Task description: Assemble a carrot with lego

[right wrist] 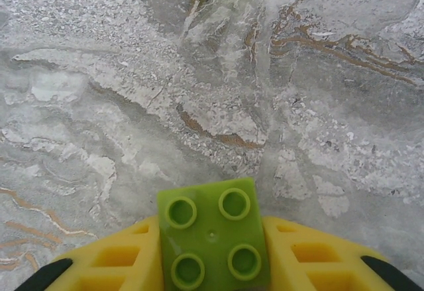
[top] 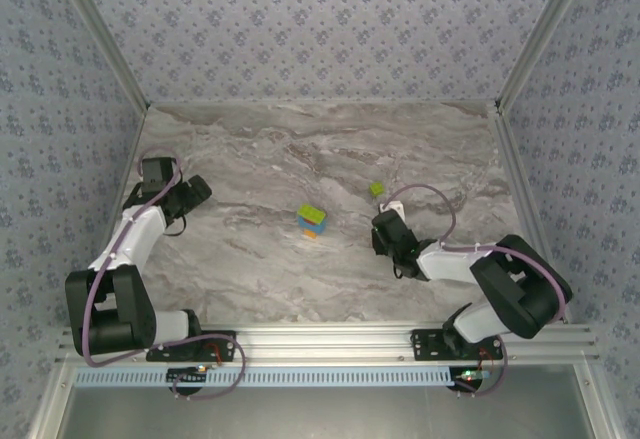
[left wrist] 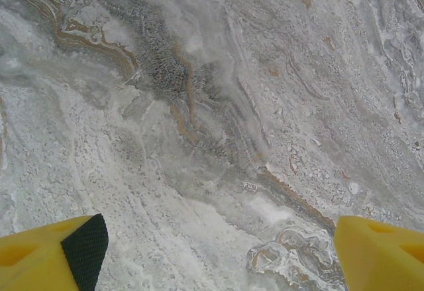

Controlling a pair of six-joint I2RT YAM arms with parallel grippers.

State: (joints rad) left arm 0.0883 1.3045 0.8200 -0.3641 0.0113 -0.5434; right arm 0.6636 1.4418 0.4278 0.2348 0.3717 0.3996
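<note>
carrot stack (top: 312,221) sits mid worktop (top: 250,149), green, blue and orange visible. right fingers (right wrist: 301,254) clamp a lime brick (right wrist: 212,238) by its sides, studs up, right of the stack. risk: pressing it on could skid or tip the unanchored stack. spare lime brick (top: 377,189) lies loose nearby. left fingers (left wrist: 50,258) spread wide, nothing between. right wrist view shows the grip; top view gives the stack's place.

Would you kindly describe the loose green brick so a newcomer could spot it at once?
On the marble table, look right of centre, just beyond the right end effector. A lime brick lies alone there. Unlike the held brick or the stack at centre, nothing touches it.
</note>
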